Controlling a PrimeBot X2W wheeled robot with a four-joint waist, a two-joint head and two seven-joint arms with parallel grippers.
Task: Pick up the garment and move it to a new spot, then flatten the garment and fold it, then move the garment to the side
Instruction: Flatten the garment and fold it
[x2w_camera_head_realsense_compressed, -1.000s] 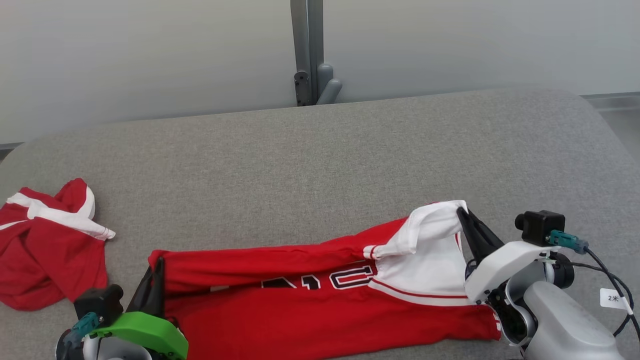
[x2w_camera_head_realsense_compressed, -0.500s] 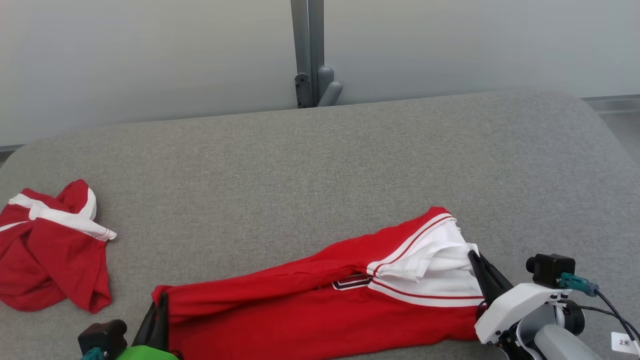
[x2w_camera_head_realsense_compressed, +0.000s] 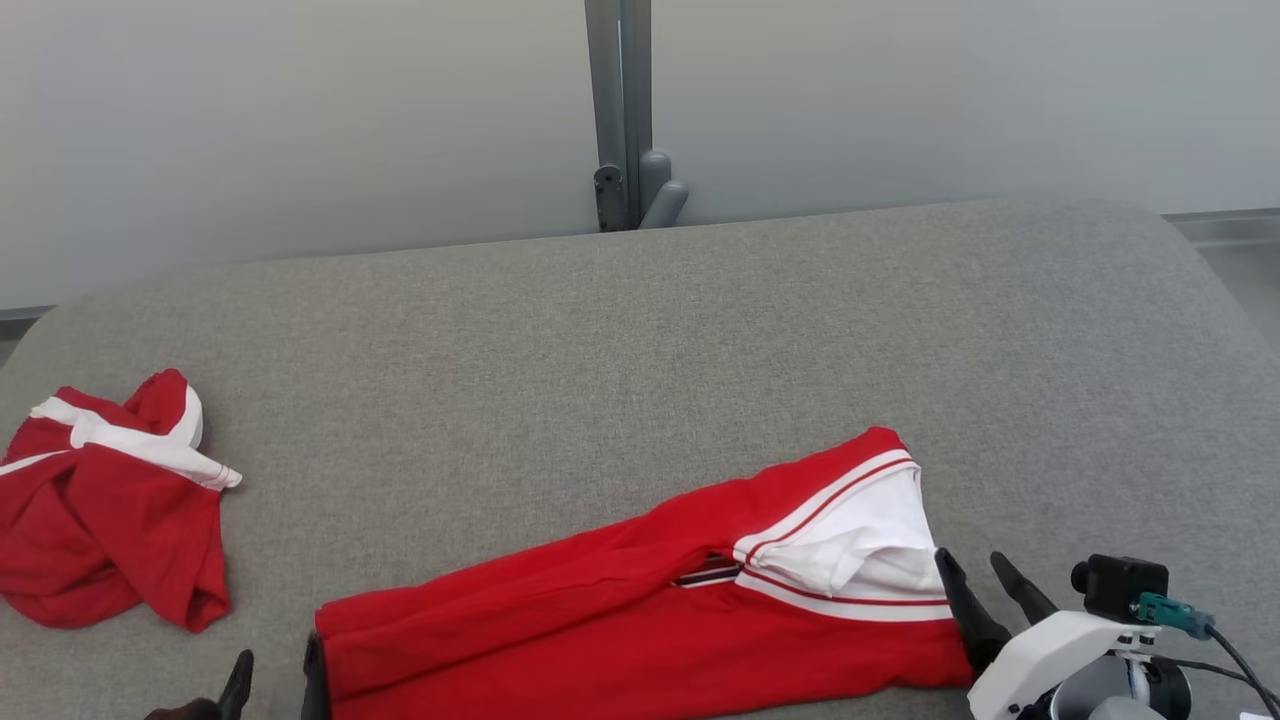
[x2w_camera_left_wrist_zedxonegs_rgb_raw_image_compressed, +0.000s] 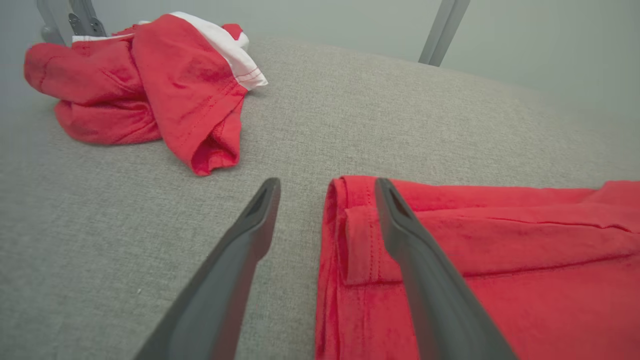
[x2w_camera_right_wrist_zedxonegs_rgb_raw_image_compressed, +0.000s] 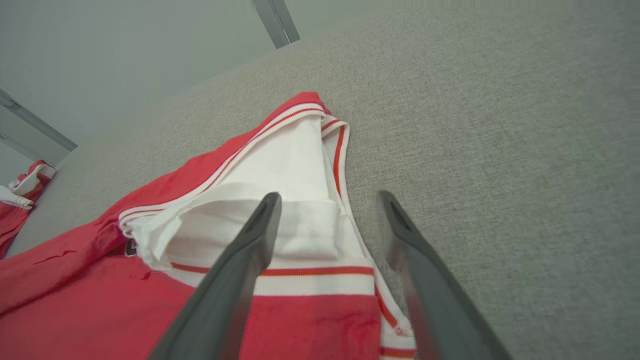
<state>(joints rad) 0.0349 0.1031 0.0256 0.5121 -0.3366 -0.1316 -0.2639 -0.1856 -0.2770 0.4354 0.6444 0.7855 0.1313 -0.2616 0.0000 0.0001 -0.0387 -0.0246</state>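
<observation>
Both sets of jaws have been opened, the garment (x2w_camera_head_realsense_compressed: 640, 630) left folded lengthwise at lower centre; further folding is judged outstanding

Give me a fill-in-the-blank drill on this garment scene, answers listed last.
1. The long garment stretched across the grey cushion is mostly ____ in colour.
2. The left gripper and the right gripper both have their fingers ____.
3. The crumpled garment lies to the robot's ____.
4. The panel at the long garment's right end is ____.

Missing words: red; open; left; white.
</observation>
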